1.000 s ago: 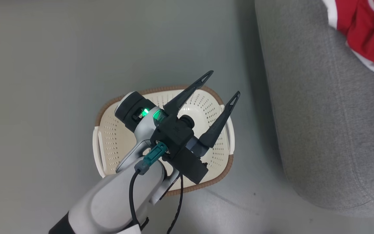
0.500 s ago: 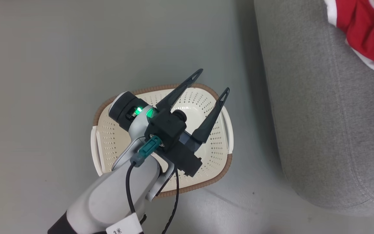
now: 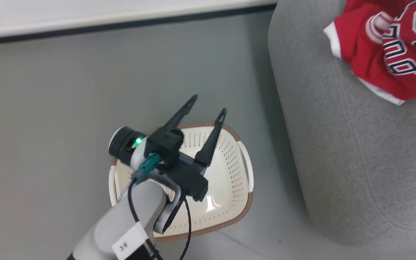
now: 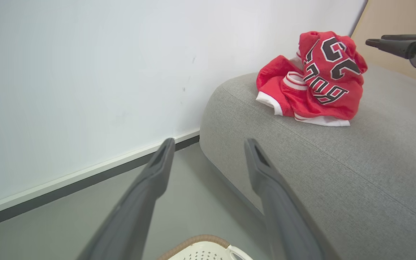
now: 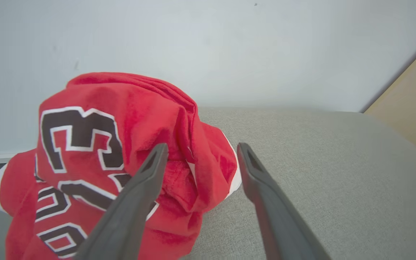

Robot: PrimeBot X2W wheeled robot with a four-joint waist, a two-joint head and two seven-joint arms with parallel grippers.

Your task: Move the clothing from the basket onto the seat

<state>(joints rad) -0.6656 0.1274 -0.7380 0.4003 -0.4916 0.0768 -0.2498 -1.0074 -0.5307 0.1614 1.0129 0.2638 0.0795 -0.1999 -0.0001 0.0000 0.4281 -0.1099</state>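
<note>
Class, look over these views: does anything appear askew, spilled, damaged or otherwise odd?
Only the red jersey clothing, bunched in a crumpled heap on the grey fabric sofa rather than flat. The cream perforated plastic basket stands upright.

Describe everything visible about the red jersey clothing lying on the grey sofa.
The red jersey clothing is soft, slightly shiny fabric with white trim, red-and-white striped bands and dark, white-outlined lettering and numerals. It lies crumpled in a heap on the grey fabric sofa near its rounded end. The right gripper stands open at the heap's edge, one finger in front of a fold; contact cannot be told.
</note>
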